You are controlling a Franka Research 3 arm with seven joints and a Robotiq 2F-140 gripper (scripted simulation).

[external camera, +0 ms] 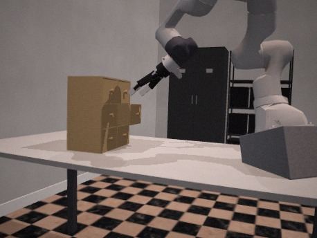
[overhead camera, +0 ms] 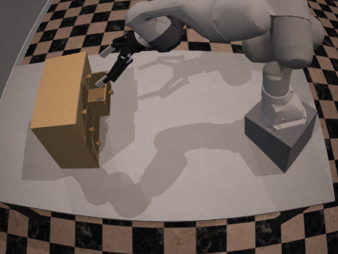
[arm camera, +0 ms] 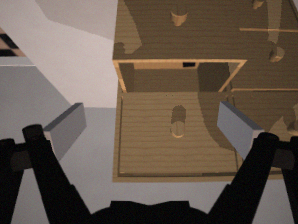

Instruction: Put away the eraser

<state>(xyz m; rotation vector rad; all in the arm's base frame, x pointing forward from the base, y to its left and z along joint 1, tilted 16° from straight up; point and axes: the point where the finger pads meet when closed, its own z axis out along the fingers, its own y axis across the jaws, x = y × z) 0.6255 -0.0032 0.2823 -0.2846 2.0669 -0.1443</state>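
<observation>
Okay, my gripper (overhead camera: 103, 67) (external camera: 138, 91) (arm camera: 151, 114) is wide open with nothing between the fingers. It points down at a slant toward the front of the wooden chest (overhead camera: 60, 88) (external camera: 84, 114) (arm camera: 115, 150), which stands upright on the table (overhead camera: 207, 199) (external camera: 194, 176) (arm camera: 75, 82). One drawer (overhead camera: 99, 108) (external camera: 136, 115) (arm camera: 165, 61) sticks out of the middle row, on the right-hand side in the exterior view. The other drawers look shut, though I can't judge small gaps. In the wrist view the fingers are spread on either side of the top drawer's round knob (arm camera: 178, 130), apart from it, with the open drawer just below that front. From above, one fingertip overlaps the open drawer, but I see no contact. As for the eraser, I see a thin blue strip (overhead camera: 98, 99) inside the open drawer, and the wrist view shows a small dark patch (arm camera: 189, 64) by its front wall. Those look like eraser parts, but I can't tell which eraser, or whether both are in there. The drawer is well out, so pushing it in isn't done.
</observation>
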